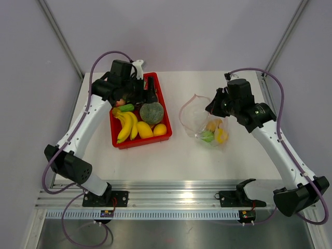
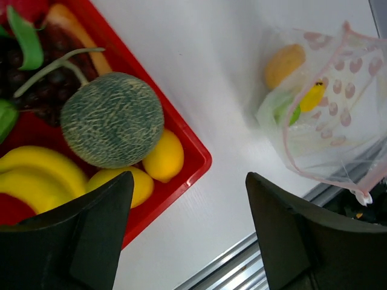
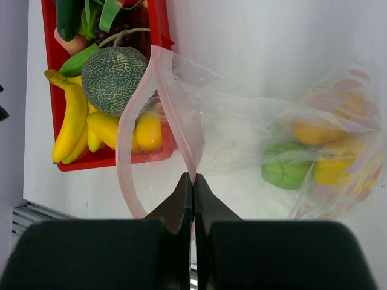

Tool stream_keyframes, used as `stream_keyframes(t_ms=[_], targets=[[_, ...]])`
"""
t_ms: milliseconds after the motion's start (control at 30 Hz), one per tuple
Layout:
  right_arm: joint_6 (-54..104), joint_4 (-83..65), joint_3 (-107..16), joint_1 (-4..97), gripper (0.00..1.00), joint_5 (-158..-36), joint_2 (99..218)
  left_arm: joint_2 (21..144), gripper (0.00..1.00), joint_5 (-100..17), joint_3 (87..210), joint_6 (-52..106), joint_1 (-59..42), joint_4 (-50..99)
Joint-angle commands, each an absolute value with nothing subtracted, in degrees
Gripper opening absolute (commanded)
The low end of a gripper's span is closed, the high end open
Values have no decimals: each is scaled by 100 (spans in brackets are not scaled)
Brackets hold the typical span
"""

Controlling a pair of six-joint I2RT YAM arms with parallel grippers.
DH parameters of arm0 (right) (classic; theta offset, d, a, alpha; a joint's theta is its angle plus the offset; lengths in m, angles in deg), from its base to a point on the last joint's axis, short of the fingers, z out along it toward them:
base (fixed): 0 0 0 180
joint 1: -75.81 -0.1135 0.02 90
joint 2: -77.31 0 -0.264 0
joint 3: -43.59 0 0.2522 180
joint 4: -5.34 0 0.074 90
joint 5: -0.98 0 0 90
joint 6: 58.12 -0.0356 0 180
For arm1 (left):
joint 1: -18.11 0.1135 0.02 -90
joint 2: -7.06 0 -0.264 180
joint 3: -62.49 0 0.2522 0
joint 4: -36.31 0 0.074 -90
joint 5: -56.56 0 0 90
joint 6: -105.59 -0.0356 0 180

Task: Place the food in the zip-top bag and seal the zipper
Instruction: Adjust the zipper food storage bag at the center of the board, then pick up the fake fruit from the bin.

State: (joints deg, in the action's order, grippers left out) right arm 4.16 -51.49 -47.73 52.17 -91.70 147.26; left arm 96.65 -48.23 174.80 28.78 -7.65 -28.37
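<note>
Top external view: my left pincer (image 1: 149, 96) hangs released over the far end of the red tray (image 1: 141, 144), beside the melon (image 1: 151, 112). My right pincer (image 3: 193, 181) clenches the zipper (image 3: 175, 109) of the zip-top bag (image 1: 198, 115), right of centre; bare tabletop (image 1: 176, 155) separates tray and bag.

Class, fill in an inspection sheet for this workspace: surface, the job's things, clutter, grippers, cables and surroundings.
Surface: white table, level.
Job's things: zip-top bag lies right of centre, mouth open, with a few yellow, orange and green pieces inside; zipper unsealed; melon, bananas and lemon sit in the red tray.
Clutter: nothing seen.
Grippers: left gripper open and empty, above the tray; right gripper shut on the bag's mouth edge.
Cables: purple cables loop along both arms, away from the bag.
Surroundings: grey walls; metal rail at the near edge.
</note>
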Motion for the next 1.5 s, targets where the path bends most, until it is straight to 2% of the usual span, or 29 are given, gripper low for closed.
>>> stream_keyframes(t_ms=[0,167,333,433,700,967,1200,1367,1467], targets=[[349,-4920,-4830,5199,0,-9262,14498,9732,84,-4715,17171,3385,-379,-2509],[323,-4920,-4813,5199,0,-9297,14446,10277,99,-4373,17267,3869,-255,-2492],[332,-4981,-4812,5199,0,-9271,14393,10760,99,-4005,17364,4046,-184,-2466],[340,-4982,-4769,5190,1,-9280,14384,10779,92,-3950,17250,4301,17,-2273],[314,-4938,-4812,5190,1,-9411,14533,11077,63,-4249,17222,4890,571,-1692],[358,-5279,-5155,5190,1,-9280,14832,12000,59,-4188,18023,4934,616,-1859],[385,-5790,-5305,5190,0,-8937,15122,12307,59,-4232,18102,4890,633,-1674],[235,-5983,-5349,5190,0,-8726,15219,12449,50,-4083,18103,4828,651,-1683],[191,-6115,-5471,5199,0,-8656,15298,12440,50,-3986,17997,4864,633,-1560]])
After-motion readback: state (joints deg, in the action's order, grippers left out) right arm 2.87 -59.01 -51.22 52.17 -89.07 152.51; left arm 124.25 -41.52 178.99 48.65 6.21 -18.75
